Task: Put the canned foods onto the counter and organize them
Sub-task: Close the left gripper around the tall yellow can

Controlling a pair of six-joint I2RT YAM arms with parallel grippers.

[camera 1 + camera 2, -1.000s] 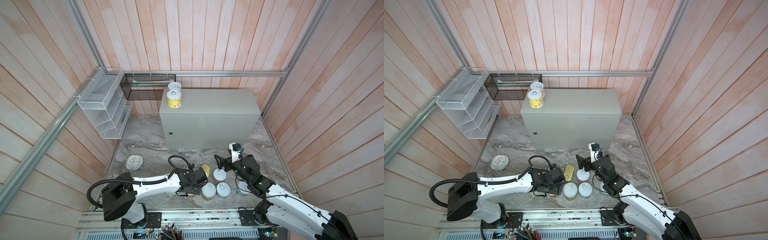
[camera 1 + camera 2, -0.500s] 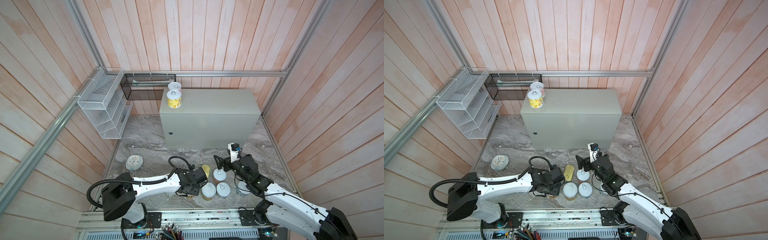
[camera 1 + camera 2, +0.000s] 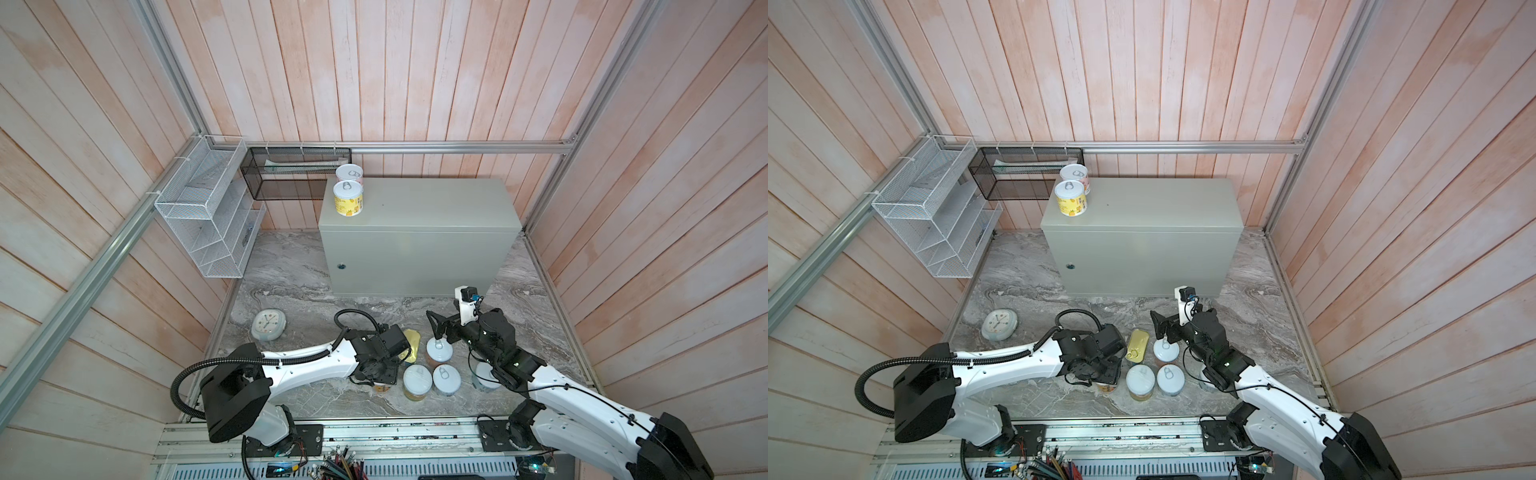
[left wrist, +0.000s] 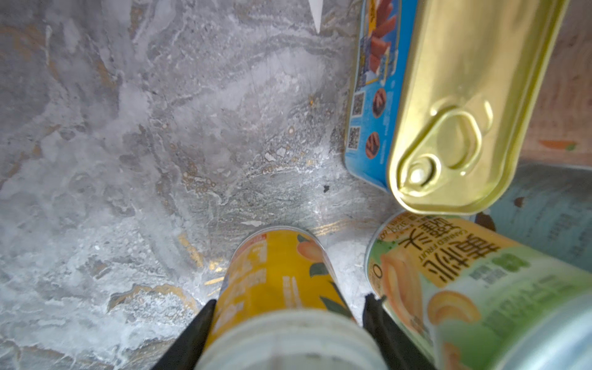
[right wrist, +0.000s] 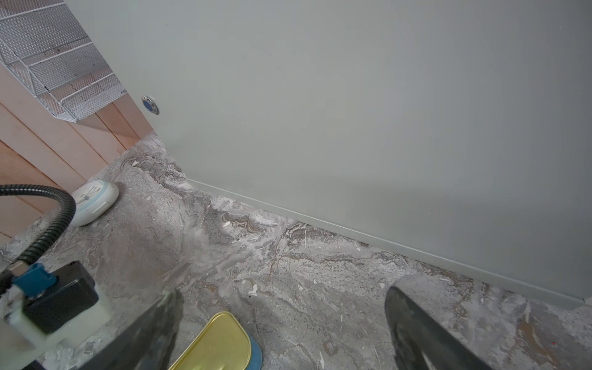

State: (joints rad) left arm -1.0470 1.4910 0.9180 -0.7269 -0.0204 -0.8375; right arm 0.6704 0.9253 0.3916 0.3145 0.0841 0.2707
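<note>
Gripping a yellow can point(image 4: 278, 262) near the marble surface's point(image 4: 128, 160) front edge, the left pincer point(image 4: 286, 304) crowds a green-labelled can point(image 4: 464, 288) that lifting may topple. The right pincer point(image 5: 280, 296) hangs open. The counter point(image 3: 432, 203) holds two cans point(image 3: 348, 199) at its back-left corner.

— Pale pinkish wood planks point(image 3: 415, 62) all round: upright on the back wall, slanting on both side walls.

— And an aluminium rail point(image 3: 457, 147) runs across the back wall, with more rails climbing the corners.

— Down below, a grey veined marble floor point(image 3: 291, 274), with a faint sheen under soft, even light.

— On the left wall hangs a white wire rack point(image 3: 208, 220), tiered, fixed to the rail. Just beside it, on the back wall, is a black mesh basket point(image 3: 291, 174).

— A round pale-blue clock point(image 3: 268, 324) lies face up on the marble near the left wall.
</note>
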